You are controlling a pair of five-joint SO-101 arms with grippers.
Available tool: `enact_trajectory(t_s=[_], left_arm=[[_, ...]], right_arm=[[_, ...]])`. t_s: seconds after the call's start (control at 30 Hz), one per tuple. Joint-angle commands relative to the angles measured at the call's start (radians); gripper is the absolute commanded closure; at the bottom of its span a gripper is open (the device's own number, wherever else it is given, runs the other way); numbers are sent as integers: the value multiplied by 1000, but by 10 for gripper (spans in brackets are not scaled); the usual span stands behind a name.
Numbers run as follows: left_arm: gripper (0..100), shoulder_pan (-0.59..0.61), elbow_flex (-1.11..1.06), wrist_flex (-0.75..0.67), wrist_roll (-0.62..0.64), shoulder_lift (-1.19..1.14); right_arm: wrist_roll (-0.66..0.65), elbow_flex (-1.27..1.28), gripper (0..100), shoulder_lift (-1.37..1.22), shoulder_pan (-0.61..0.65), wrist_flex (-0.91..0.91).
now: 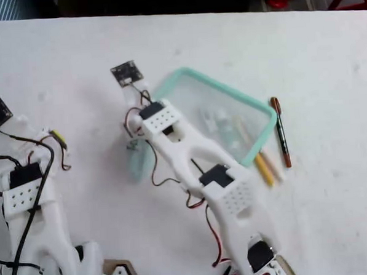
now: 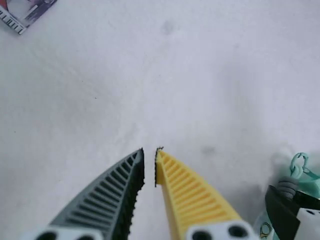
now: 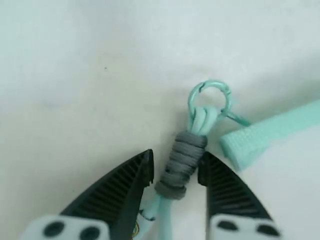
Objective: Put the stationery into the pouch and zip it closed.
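A clear pouch (image 1: 197,97) with mint-green trim lies mid-table. A yellow pencil (image 1: 263,169) and a pale one stick out of its near right end. A brown pen (image 1: 281,132) lies on the table just right of the pouch. At the pouch's left corner my right gripper (image 1: 136,140) (image 3: 176,158) stands open. Its black fingers sit on either side of the grey knotted zipper pull cord (image 3: 182,160), one finger touching the cord. The cord hangs from a mint ring (image 3: 210,97) beside the pouch's trim (image 3: 267,132). My left gripper (image 1: 56,138) (image 2: 150,160) is shut on nothing over bare table, far left.
The table is white, with a dark gap beyond its far edge. The right arm's body (image 1: 226,190) lies across the pouch's near left side. Free room spreads between the two arms and right of the pen. A small printed card (image 2: 25,12) lies ahead of the left gripper.
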State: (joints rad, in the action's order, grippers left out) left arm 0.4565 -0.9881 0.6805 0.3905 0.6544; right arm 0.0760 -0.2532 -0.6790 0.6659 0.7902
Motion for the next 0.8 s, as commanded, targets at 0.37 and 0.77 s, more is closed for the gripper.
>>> enact_trajectory(t_s=[0.37,0.77], left_arm=[[928,-10,23,-26,8,1],[928,-21,25,-23,6,1]], right_arm=[[-9,-809,967,-410,-18,499],[-180,-1419,982,-412,-27,889]])
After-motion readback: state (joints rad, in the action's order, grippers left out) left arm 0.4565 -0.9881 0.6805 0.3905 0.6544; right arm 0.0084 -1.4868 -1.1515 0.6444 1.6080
